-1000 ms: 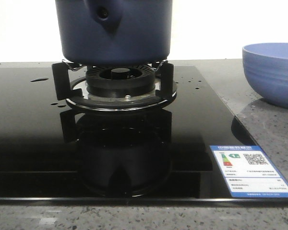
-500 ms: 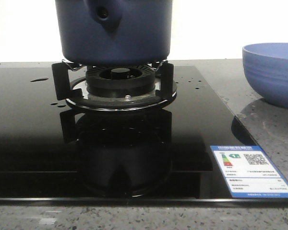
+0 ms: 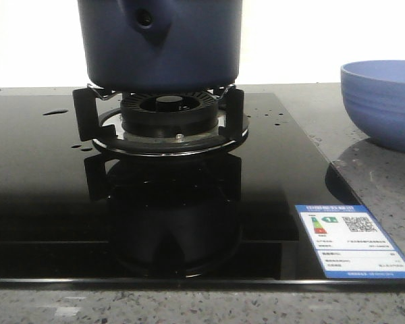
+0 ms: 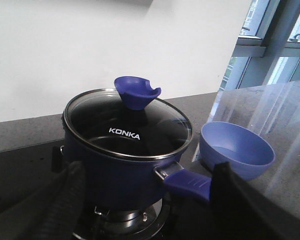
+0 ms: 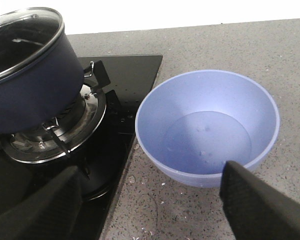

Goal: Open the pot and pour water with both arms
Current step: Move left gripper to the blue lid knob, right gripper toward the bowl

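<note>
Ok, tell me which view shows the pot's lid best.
The left wrist view: the whole glass lid with its blue knob sits on the pot. The right wrist view catches only the lid's edge; the front view cuts it off.

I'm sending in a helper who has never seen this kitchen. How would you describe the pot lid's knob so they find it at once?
Start at the black glass stove, where the dark blue pot sits on the burner. Its glass lid, marked KONKA, carries the knob in the middle. It is a bright blue flared cup with a notch in its rim, far smaller than the pale blue bowl beside the stove.
</note>
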